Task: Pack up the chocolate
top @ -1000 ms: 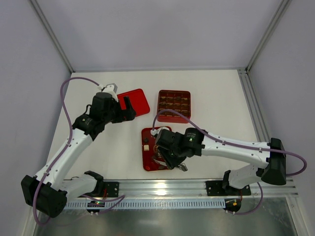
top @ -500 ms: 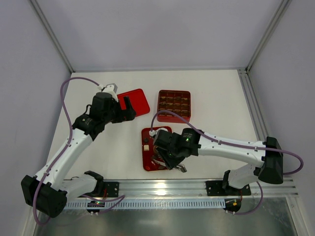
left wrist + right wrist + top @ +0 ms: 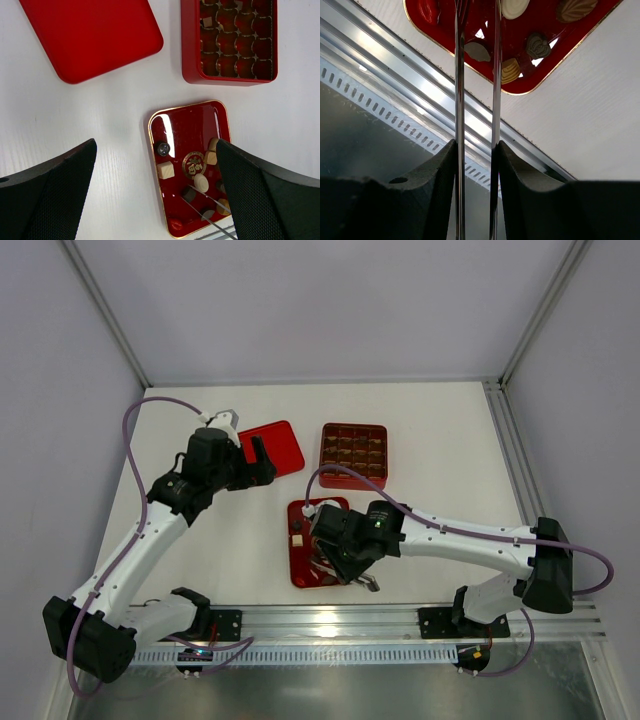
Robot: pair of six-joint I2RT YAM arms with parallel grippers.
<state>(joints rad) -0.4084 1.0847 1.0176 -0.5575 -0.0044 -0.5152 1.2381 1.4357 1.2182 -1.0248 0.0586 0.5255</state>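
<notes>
From above, the left pincer (image 3: 256, 462) sits by a flat red tray (image 3: 283, 443). The right pincer (image 3: 352, 570) hangs over a gold-rimmed dish (image 3: 298, 575) on the tabletop (image 3: 440, 460), near the grid box (image 3: 353, 453).

Left wrist view: its jaws gape wide, and the chocolate (image 3: 201, 182) lies loose in the dish.

Right wrist view: the pincer clamps thin metal tweezers (image 3: 459, 100), whose tips run out of frame above the pieces.

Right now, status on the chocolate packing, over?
Left gripper open, idle. Right gripper shut on tweezers, tips over tray. Chocolates loose in tray; box nearly empty. Nothing blocking.
</notes>
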